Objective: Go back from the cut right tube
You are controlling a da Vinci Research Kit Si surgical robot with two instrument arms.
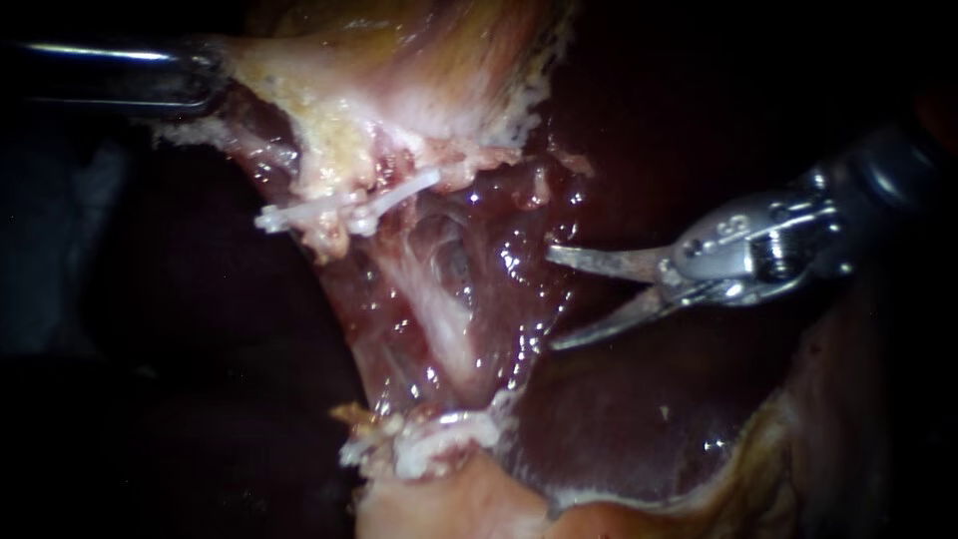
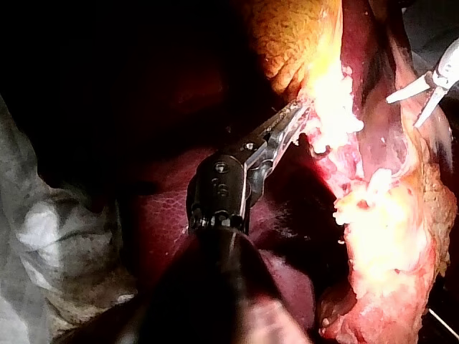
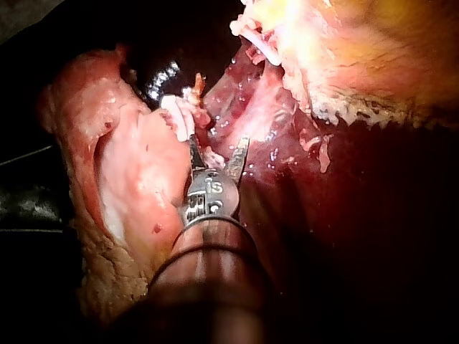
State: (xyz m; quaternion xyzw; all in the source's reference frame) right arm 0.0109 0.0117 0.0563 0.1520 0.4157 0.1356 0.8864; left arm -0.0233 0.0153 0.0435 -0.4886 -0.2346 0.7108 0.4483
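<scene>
Right instrument: steel blades apart, empty; best drawn straight back along shaft, clear of white plastic clips ahead. Left instrument clamped on pale fatty tissue.

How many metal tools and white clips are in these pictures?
Slender metal instruments: 2, left instrument, right instrument
Thin white plastic clips on the upper tissue: 2
Total: 4; the lower whitish clump is too blurred to count.
</scene>
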